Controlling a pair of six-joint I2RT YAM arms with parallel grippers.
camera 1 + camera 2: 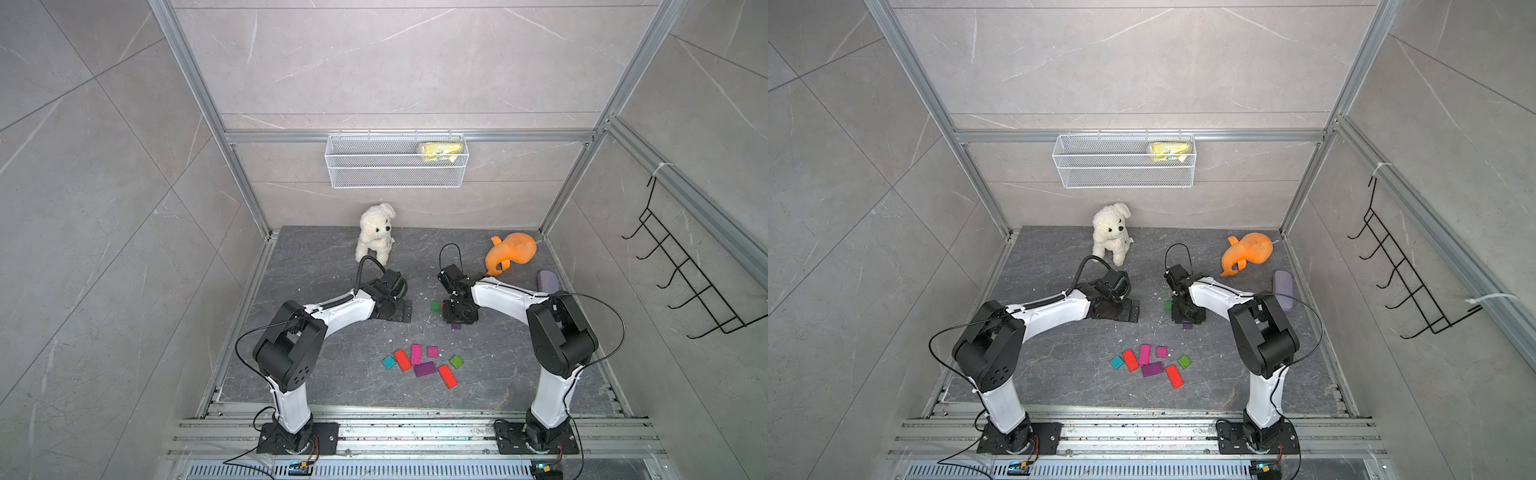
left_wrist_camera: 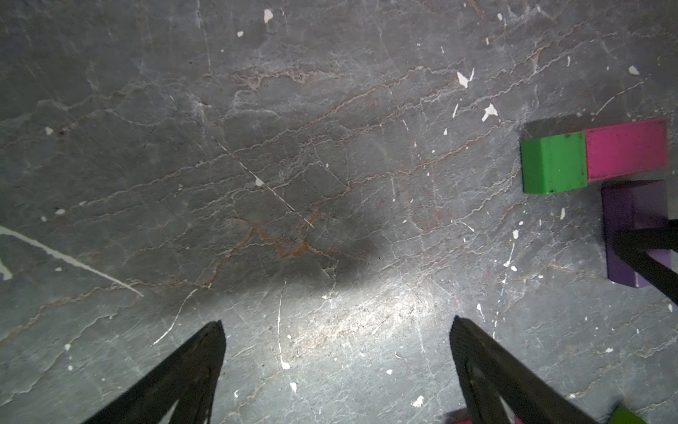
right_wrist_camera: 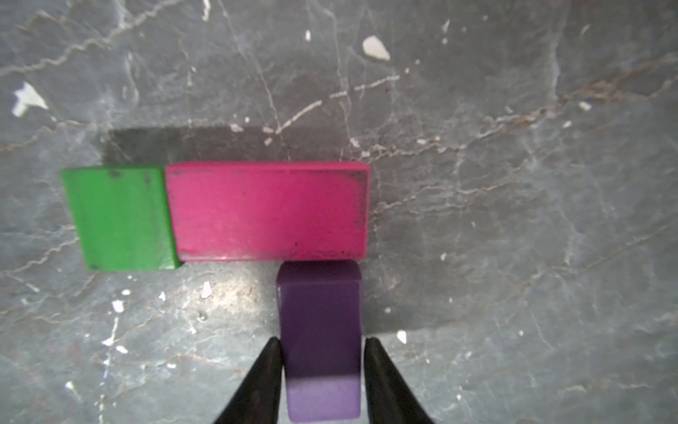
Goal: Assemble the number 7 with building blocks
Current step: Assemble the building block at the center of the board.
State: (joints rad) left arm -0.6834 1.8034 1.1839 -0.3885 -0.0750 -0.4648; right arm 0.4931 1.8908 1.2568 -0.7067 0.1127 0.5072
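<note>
- My right hand [image 3: 321, 343] clasps the smooth purple block [image 3: 319, 312] mid-bench, its end butting the matte pink block [image 3: 268, 211], which sits flush with the green block [image 3: 121, 218].
- My left hand [image 2: 335, 326] is spread wide over the bare, veined bench [image 2: 257, 147].
- The loose blocks [image 1: 419, 361] lie near the front edge.

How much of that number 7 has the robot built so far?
Done: the top bar, a green block touching a pink block end to end. In hand: the right gripper holds a purple block butted against the pink block's long side, away from the green, starting the stem. Still to do: the stem needs more of the seven loose blocks; the left gripper hangs open, empty.
</note>
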